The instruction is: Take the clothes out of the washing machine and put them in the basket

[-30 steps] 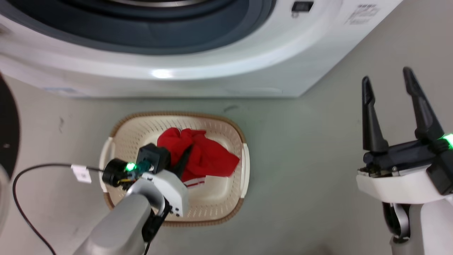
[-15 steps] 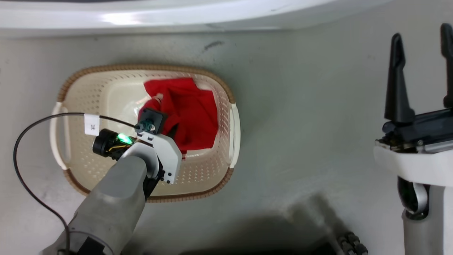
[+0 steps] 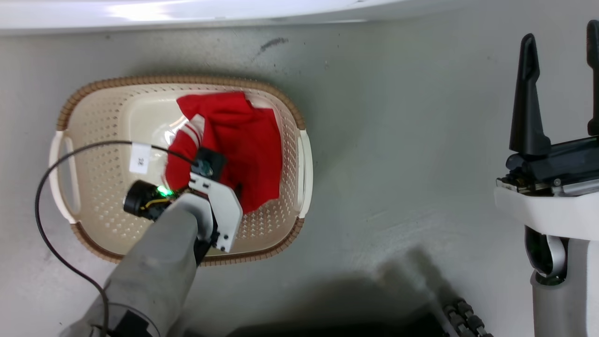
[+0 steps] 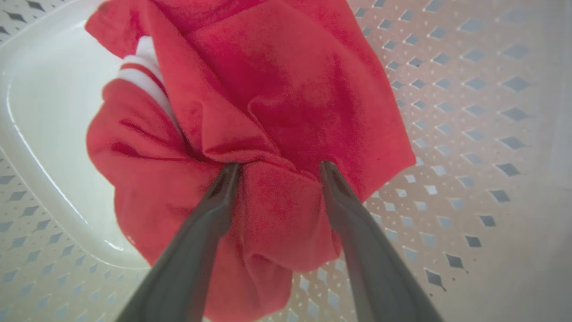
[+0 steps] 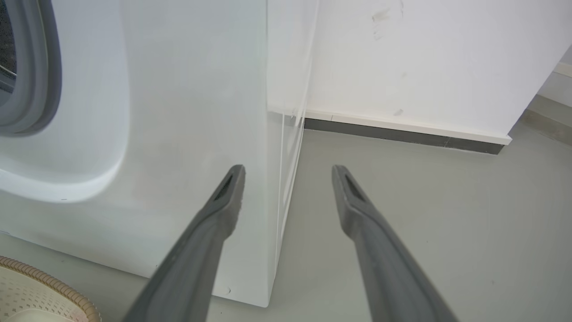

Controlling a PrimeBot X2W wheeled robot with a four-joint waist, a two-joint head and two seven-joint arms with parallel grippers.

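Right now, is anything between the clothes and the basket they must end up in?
Nothing visible: the clothes already lie inside the basket, with the left tool open around a fold.

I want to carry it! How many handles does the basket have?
2. One handle is on the basket's left end, the other handle on its right end, beside the clothes. None looks hidden.
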